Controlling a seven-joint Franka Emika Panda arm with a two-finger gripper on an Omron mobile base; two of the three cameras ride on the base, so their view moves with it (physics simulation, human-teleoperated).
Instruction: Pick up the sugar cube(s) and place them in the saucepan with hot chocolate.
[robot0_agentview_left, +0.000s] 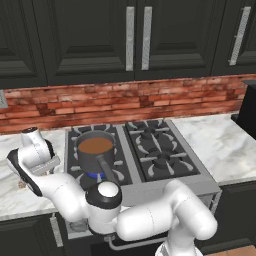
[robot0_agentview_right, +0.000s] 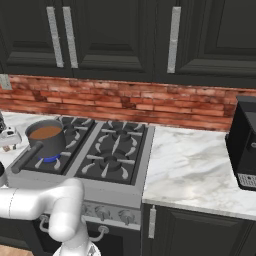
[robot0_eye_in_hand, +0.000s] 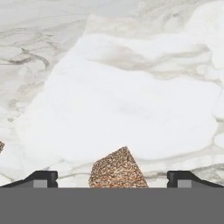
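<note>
A: Marble counter (robot0_eye_in_hand: 131, 100), white with grey veining, lies under the gripper (robot0_eye_in_hand: 112, 180) in the hand view. Jaw status?

B: Spread wide, nothing held. Both dark tips sit at the bottom of the hand view, well apart. One brownish speckled sugar cube (robot0_eye_in_hand: 117, 169) lies on the marble between them, roughly centred in the gap, touching neither tip as far as I can tell.

A: Other cubes?

B: A brown sliver (robot0_eye_in_hand: 1, 145) at the view's edge, outside the left tip; too cut off to identify. In the left base view a small brownish lump (robot0_agentview_left: 21, 184) lies on the counter under the hand.

A: Saucepan?

B: Dark grey saucepan (robot0_agentview_left: 95, 150) stands on the stove (robot0_agentview_left: 150, 150), on its front left burner, a blue flame beneath it. Orange-brown liquid inside, long handle pointing toward the robot. It stands off to the side of the jaws, with the stove edge between.

A: Room?

B: Red brick backsplash (robot0_agentview_left: 125, 102), dark cabinets (robot0_agentview_left: 90, 40) with metal handles above. Marble continues on the stove's far side, with a black appliance (robot0_agentview_right: 244, 145) on it.
</note>
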